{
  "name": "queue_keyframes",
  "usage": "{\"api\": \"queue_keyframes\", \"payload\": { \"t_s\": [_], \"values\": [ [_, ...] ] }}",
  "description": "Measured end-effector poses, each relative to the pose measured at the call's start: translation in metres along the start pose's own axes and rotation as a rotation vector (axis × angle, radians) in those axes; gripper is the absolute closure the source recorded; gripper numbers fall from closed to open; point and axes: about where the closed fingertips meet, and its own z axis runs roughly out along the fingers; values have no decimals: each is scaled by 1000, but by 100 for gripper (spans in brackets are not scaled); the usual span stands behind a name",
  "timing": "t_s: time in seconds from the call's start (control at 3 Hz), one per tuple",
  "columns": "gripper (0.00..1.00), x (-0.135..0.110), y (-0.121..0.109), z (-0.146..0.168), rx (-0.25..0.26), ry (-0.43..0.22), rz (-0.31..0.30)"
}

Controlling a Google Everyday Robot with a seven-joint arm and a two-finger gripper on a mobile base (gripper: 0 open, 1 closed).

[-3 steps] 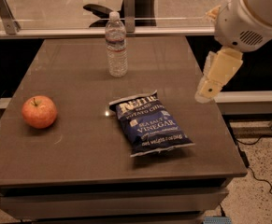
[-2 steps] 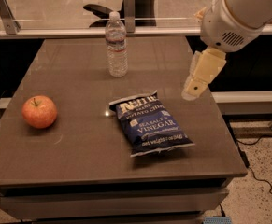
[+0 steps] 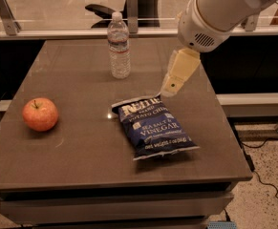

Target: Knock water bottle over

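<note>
The water bottle (image 3: 119,46) is a clear ribbed plastic bottle with a white cap and a pale label band. It stands upright at the back middle of the dark table (image 3: 81,142). My gripper (image 3: 171,86) is a cream-coloured piece hanging from the white arm at the upper right. It hovers over the table to the right of the bottle, apart from it, just above the top edge of the chip bag.
A blue bag of sea salt and vinegar chips (image 3: 154,126) lies flat right of the table's centre. A red apple (image 3: 40,114) sits near the left edge. A glass rail with metal posts (image 3: 131,6) runs behind the table.
The arm has swung left and lower over the table, bringing the gripper from beyond the right edge to just right of the bottle. Bottle, apple and bag have not moved.
</note>
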Motion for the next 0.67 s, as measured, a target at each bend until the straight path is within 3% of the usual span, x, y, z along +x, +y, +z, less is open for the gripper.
{"api": "queue_keyframes", "payload": {
  "t_s": [0.67],
  "values": [
    [0, -12, 2, 3, 56, -30, 19]
  ]
}}
